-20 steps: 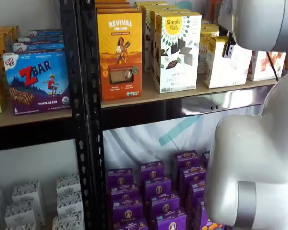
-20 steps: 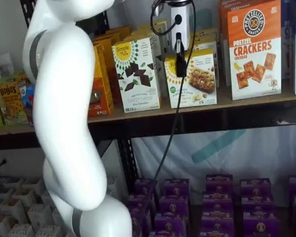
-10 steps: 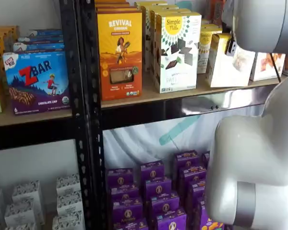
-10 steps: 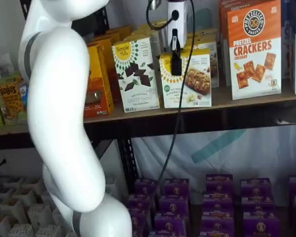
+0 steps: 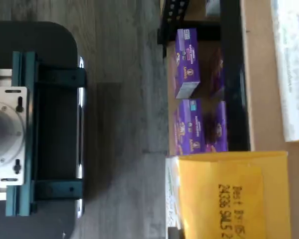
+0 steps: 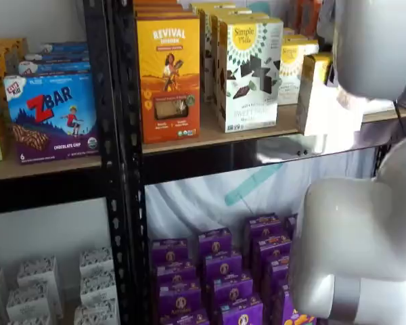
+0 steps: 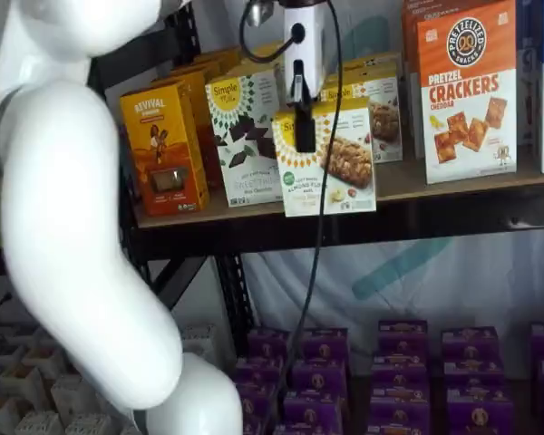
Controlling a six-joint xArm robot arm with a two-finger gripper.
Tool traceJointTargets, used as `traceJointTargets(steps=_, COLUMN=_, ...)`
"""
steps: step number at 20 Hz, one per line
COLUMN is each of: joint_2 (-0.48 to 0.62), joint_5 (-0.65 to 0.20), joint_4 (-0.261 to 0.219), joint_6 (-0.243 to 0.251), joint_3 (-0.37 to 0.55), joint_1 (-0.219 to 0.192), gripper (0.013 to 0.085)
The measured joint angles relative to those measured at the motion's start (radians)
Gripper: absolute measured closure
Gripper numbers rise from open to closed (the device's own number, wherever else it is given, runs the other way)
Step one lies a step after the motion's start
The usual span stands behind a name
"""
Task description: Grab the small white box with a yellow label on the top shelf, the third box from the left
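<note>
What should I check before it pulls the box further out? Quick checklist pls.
1. Gripper shut on the small white box: ok, black finger lies against its front face.
2. Right box held (short, yellow sunburst): ok.
3. Box off the top shelf: ok, it overhangs the front rail in both shelf views.
4. Neighbours undisturbed: ok, Simple Mills box and cracker box stand upright.
5. Box level in grip: not ok, slightly tilted.
6. Far finger contact: cannot tell, hidden.

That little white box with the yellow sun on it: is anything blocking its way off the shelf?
Nothing visible does. The gripper is shut on the small white box, which already hangs past the front edge of the top shelf, with open space in front of it. The Simple Mills box stands behind it.
</note>
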Motion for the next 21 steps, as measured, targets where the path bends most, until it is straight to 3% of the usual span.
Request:
traceJointTargets(steps=9, joint_2=-0.137, joint_5=0.037, joint_4=-0.021, joint_6=0.021, joint_3=0.113, joint_1=0.022, gripper=0.0650)
traceJointTargets(steps=21, joint_2=-0.212, joint_5=0.087, joint_4=-0.032, joint_6=0.018, joint_3=0.168, joint_1=0.020, gripper=0.0650)
